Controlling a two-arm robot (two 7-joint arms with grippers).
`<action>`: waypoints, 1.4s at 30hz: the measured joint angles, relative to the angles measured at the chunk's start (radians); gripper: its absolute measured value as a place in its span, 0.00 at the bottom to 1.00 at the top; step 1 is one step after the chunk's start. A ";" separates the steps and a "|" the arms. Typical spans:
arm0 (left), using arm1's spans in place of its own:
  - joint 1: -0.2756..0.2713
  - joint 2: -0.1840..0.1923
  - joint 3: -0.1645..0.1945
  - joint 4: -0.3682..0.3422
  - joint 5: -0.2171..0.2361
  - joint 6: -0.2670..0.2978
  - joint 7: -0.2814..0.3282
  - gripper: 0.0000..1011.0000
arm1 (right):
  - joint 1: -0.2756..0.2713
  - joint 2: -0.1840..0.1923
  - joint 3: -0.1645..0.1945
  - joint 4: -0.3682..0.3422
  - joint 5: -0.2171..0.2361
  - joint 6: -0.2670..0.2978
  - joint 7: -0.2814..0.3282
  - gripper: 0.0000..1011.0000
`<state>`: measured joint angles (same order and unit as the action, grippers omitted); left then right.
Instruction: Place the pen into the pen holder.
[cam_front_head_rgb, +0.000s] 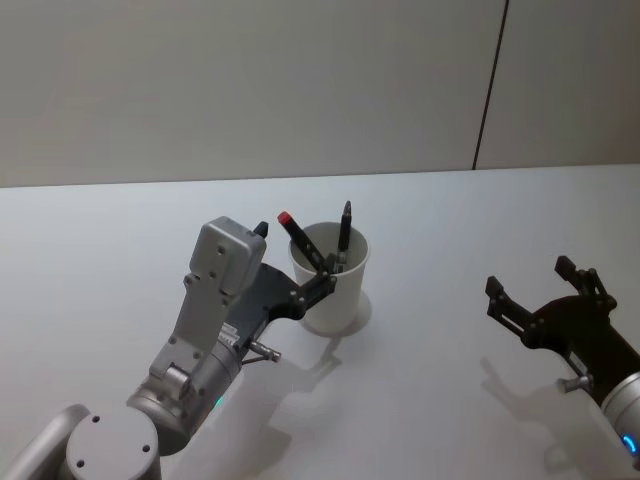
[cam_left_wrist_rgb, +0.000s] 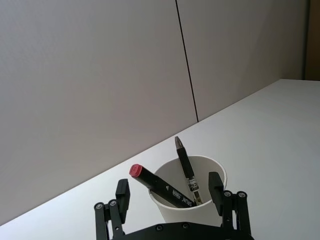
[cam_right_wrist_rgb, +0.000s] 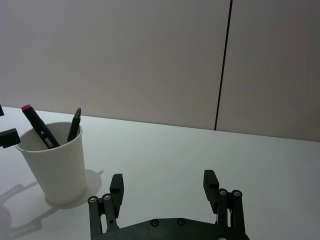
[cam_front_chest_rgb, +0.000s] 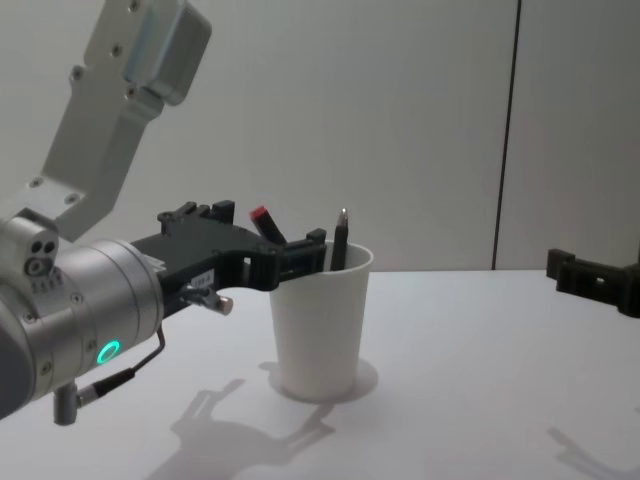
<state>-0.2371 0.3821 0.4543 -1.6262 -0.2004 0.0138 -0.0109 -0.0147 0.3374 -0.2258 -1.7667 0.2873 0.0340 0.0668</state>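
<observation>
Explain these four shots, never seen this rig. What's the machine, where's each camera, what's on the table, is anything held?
It is a two-armed robot, and each arm ends in a black two-fingered pincer. One picture comes from a camera on its head looking down. One comes from its chest, looking across the table. The other two come from the wrists, each looking out past that arm's own pincer. On the white table stands a white paper cup, the pen holder. Two pens lean inside it: a black marker with a red cap and a black pen. The left pincer is open, with its fingers on either side of the cup's top, gripping nothing. The right pincer is open too, off to the robot's right, apart from the cup and holding nothing.
</observation>
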 joint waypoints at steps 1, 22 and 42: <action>0.000 0.000 0.000 0.000 0.000 0.000 0.000 0.99 | 0.000 0.000 0.000 0.000 0.000 0.000 0.000 0.99; 0.000 0.000 0.000 0.000 0.000 0.000 0.000 0.99 | 0.000 0.000 0.000 0.000 0.000 0.000 0.000 0.99; 0.000 0.000 0.000 0.000 0.000 0.000 0.000 0.99 | 0.000 0.000 0.000 0.000 0.000 0.000 0.000 0.99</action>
<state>-0.2372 0.3821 0.4542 -1.6262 -0.2004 0.0139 -0.0109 -0.0147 0.3374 -0.2258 -1.7667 0.2874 0.0339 0.0668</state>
